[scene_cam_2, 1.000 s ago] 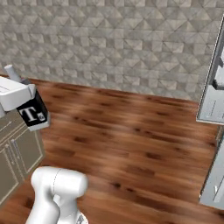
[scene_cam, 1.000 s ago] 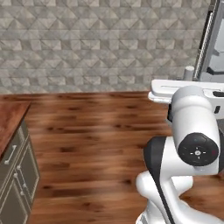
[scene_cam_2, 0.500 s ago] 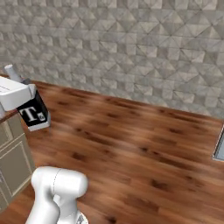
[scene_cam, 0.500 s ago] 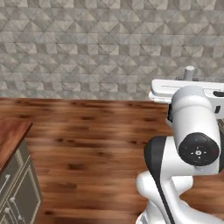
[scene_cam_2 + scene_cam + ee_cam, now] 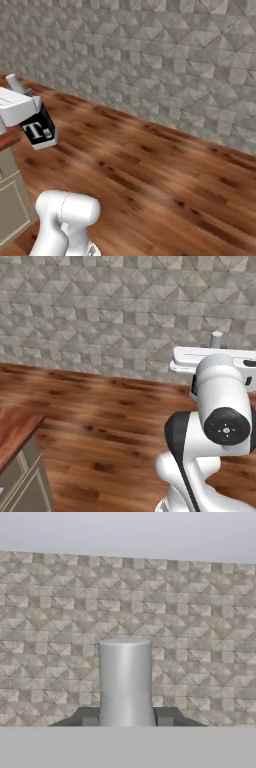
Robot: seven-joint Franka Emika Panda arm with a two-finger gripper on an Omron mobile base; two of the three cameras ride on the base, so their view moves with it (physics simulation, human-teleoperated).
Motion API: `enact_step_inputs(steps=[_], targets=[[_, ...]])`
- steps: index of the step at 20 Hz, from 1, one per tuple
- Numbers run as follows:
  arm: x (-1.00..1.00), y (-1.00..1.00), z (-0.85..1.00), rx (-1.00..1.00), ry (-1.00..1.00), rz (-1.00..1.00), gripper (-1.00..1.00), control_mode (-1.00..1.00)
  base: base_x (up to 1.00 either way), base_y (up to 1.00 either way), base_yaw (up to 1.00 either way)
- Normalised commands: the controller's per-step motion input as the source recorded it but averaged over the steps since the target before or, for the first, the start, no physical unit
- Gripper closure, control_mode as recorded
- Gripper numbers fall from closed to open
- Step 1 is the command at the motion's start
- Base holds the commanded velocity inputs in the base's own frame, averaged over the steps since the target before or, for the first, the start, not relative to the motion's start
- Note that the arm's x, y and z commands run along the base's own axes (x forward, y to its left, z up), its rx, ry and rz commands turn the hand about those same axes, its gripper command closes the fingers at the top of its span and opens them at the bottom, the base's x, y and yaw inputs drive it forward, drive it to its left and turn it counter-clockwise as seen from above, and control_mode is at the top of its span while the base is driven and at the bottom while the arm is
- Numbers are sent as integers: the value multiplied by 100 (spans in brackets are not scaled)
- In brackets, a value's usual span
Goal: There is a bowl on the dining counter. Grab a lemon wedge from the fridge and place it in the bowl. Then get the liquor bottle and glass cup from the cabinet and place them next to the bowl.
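Liquor bottle in transit across the kitchen

Our jaws (image 5: 125, 719) pinch the liquor bottle (image 5: 125, 682) upright near its neck, facing the tiled wall (image 5: 200, 637). A sharp turn could tip it loose (the grip sits high); the bench (image 5: 12, 431) corner lies close. One "T" marks the bottle's dark label (image 5: 37, 131).

Wood-plank floor (image 5: 100, 421); wood-topped counter (image 5: 12, 433) at edge.
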Motion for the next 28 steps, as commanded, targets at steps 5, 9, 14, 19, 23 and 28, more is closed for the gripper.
enact_step_inputs(steps=[5,9,14,19,23,28], targets=[[0,0,0,0,0,0,100,100,100,0,47],[0,0,0,0,0,0,100,100,100,0,51],[0,0,0,0,0,0,100,100,100,0,53],[0,0,0,0,0,0,100,100,100,0,57],[0,0,0,0,0,0,100,100,88,-16,58],[0,0,0,0,0,0,100,100,50,-76,45]])
